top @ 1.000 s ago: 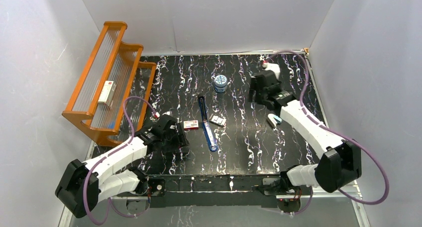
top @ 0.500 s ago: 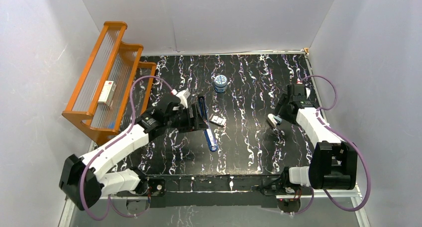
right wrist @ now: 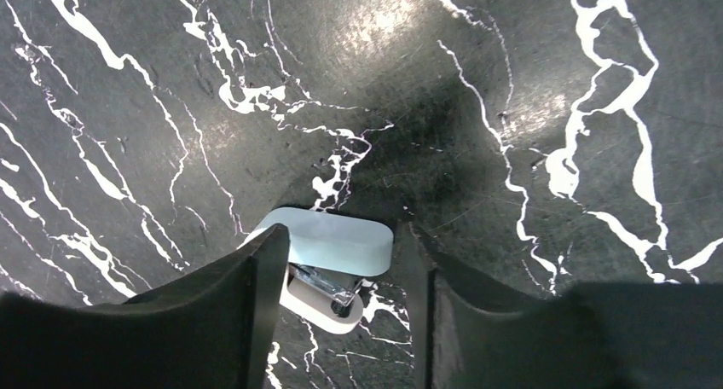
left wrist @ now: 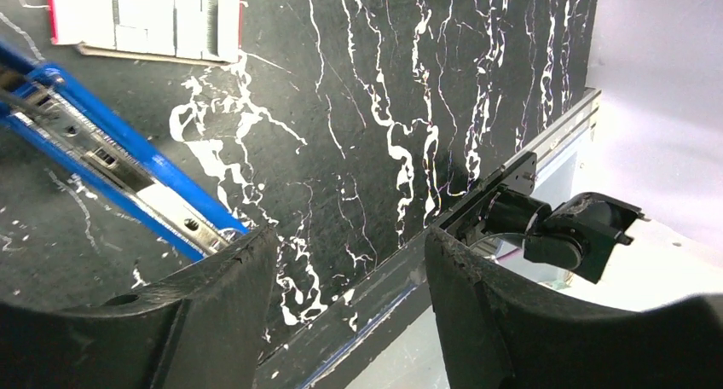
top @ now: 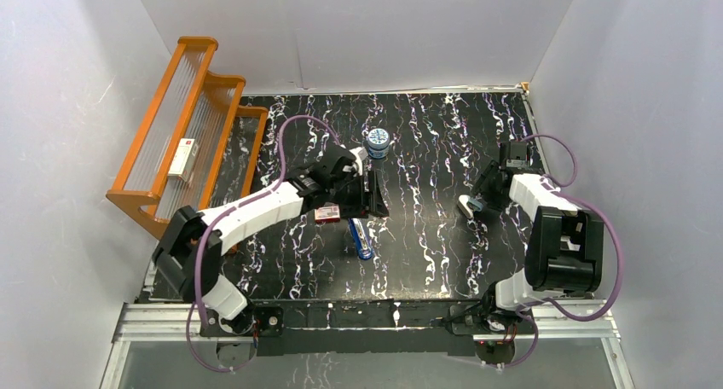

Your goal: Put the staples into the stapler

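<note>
The stapler point(top: 363, 238) lay open on the counter point(top: 426, 142), with the staples point(left wrist: 145, 18) just beside its rail. Since 0.5 s earlier the left hand point(left wrist: 349, 252) had swung right across the stapler and hung above it, wide and empty. The right hand point(right wrist: 343, 234) had come down to the small white tool point(right wrist: 334, 246), fingers spread on either side of it; whether they touched it was unclear.

Bright, even overhead light; sheen on table point(right wrist: 401, 31); soft shadows; wrist views sharp.
</note>
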Tool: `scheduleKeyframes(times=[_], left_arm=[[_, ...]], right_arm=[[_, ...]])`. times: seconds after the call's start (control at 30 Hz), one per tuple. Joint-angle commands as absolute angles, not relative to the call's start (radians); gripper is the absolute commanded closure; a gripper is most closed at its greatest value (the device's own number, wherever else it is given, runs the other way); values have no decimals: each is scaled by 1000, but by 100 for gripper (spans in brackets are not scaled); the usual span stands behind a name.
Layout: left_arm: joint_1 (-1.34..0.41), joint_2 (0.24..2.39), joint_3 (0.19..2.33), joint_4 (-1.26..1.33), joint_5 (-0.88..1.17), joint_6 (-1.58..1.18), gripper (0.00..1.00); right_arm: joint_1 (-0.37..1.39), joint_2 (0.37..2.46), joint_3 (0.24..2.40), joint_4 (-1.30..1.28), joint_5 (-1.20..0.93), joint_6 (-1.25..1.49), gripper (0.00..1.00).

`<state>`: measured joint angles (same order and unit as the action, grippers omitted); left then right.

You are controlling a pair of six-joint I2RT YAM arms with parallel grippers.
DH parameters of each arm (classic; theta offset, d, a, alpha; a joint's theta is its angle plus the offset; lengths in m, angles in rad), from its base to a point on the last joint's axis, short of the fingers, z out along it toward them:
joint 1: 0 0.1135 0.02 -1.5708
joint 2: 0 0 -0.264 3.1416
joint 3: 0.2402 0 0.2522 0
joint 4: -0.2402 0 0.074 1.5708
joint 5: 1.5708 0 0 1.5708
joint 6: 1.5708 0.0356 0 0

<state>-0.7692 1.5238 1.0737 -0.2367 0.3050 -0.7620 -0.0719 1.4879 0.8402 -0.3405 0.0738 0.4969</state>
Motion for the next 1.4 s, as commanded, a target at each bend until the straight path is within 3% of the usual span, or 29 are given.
scheduleKeyframes(times=[0.0,0.3,0.5,0.77,0.97,1.17,1.27,1.37], left_arm=[[-803,1591,1148,-234,317,-782,40],[-862,1842,1316,-222,277,-851,42],[-895,2005,1474,-204,258,-816,39],[-939,2200,1709,-197,225,-700,34],[-993,2322,1865,-193,146,-633,30],[-1020,2398,1933,-176,75,-631,29],[-1026,2408,1937,-169,71,-625,34],[-1033,2398,1915,-181,17,-620,50]], right_arm=[[-75,1480,872,-350,32,531,45],[-74,1329,675,-335,-140,632,56],[-74,1185,598,-338,-243,696,56],[-74,1086,626,-433,-61,670,46],[-76,1010,602,-476,113,717,43],[-77,983,585,-497,136,763,42],[-77,979,582,-498,136,764,42],[-77,977,581,-500,136,762,42]])
